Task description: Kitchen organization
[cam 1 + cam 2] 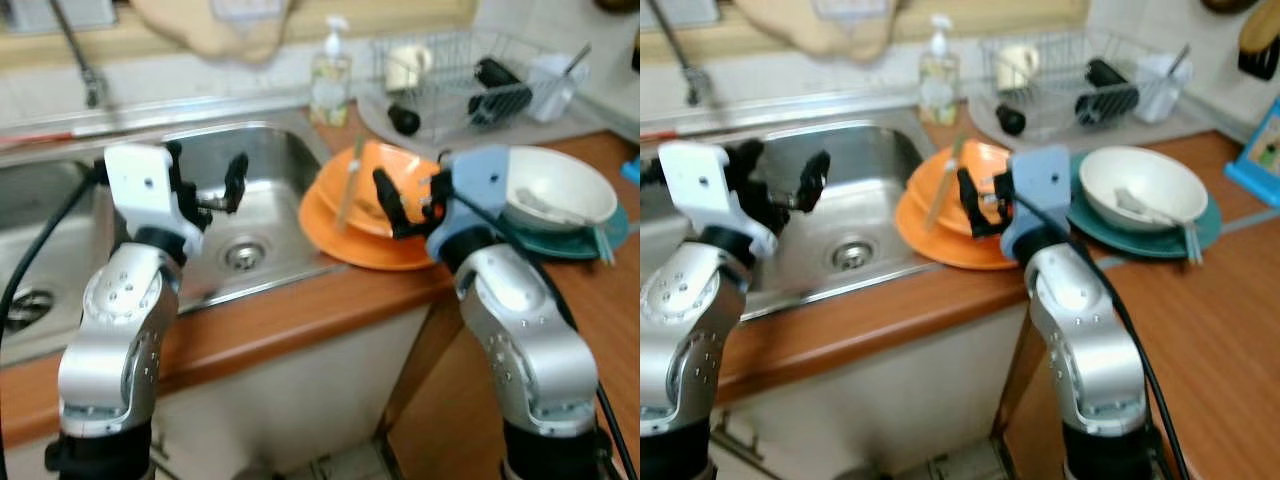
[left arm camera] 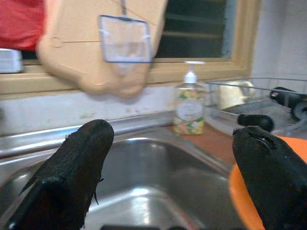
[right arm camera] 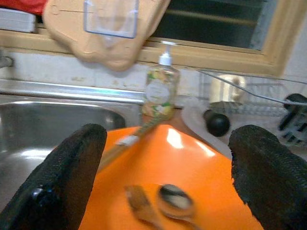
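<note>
An orange bowl (image 1: pixel 385 185) sits on an orange plate (image 1: pixel 355 245) on the wooden counter, right of the sink. A spoon (image 3: pixel 175 201) and a fork lie in the bowl, and a long stick (image 1: pixel 350 180) leans on its rim. My right gripper (image 1: pixel 412 205) hovers open just in front of the bowl with nothing between its fingers (image 3: pixel 72 167). Over the steel sink basin (image 1: pixel 260 170) my left gripper (image 1: pixel 208 185) is held open and empty. A white bowl (image 1: pixel 560 185) with utensils rests on a teal plate (image 1: pixel 610 235) further right.
A wire dish rack (image 1: pixel 470 80) with cups and dark items stands at the back right. A soap bottle (image 1: pixel 330 75) stands behind the sink, and a faucet (image 1: pixel 85 70) at the back left. The counter edge (image 1: pixel 300 310) runs in front of me. A blue item (image 1: pixel 1260 150) sits far right.
</note>
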Tool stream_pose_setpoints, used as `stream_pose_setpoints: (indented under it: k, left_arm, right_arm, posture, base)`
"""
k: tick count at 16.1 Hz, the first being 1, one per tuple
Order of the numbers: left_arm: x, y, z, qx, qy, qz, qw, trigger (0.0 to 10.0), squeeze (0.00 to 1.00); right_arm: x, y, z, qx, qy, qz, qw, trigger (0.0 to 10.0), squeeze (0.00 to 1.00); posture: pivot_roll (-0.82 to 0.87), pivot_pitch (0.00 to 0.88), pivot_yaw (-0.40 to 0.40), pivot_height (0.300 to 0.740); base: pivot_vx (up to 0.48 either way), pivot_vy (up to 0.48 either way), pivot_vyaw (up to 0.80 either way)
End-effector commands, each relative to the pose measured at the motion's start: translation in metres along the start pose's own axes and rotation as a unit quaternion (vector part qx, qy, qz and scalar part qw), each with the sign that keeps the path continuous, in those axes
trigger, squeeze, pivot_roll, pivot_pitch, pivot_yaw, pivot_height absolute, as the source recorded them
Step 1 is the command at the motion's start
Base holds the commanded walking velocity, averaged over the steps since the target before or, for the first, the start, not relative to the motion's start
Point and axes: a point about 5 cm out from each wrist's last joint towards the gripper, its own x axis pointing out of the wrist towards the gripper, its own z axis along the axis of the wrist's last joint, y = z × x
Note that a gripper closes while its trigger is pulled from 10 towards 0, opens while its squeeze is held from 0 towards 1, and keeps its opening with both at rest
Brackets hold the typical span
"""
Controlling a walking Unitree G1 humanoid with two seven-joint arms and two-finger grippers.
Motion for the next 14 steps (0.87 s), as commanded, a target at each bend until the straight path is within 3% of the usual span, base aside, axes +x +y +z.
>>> stream_pose_setpoints:
  k: [1,7,10,14]
  left_arm:
    - [0.000,-0.004,0.003,0.001,-0.002,-0.010,1.000,10.0,0.00]
    - [-0.001,-0.010,0.000,-0.021,0.023,-0.058,0.998,10.0,0.00]
    - [0.000,-0.006,-0.003,0.015,0.034,-0.070,0.997,10.0,0.00]
    - [-0.005,-0.004,-0.005,0.032,0.050,-0.104,0.993,10.0,0.00]
  right_arm:
    - [-0.001,-0.003,0.004,0.006,-0.003,-0.002,1.000,10.0,0.00]
    - [0.003,-0.002,0.010,0.014,-0.003,0.007,1.000,10.0,0.00]
    - [0.013,-0.009,0.014,-0.011,0.015,-0.004,1.000,10.0,0.00]
    - [0.024,-0.011,0.013,0.010,0.040,0.000,0.999,10.0,0.00]
  posture:
    - [-0.02,0.000,0.019,0.716]
    - [-0.02,0.000,0.024,0.716]
    - [-0.02,0.000,0.020,0.716]
    - [-0.01,0.000,0.015,0.716]
  base:
    - [0.000,0.000,0.00]
    - [0.000,0.000,0.00]
    - [0.000,0.000,0.00]
    - [0.000,0.000,0.00]
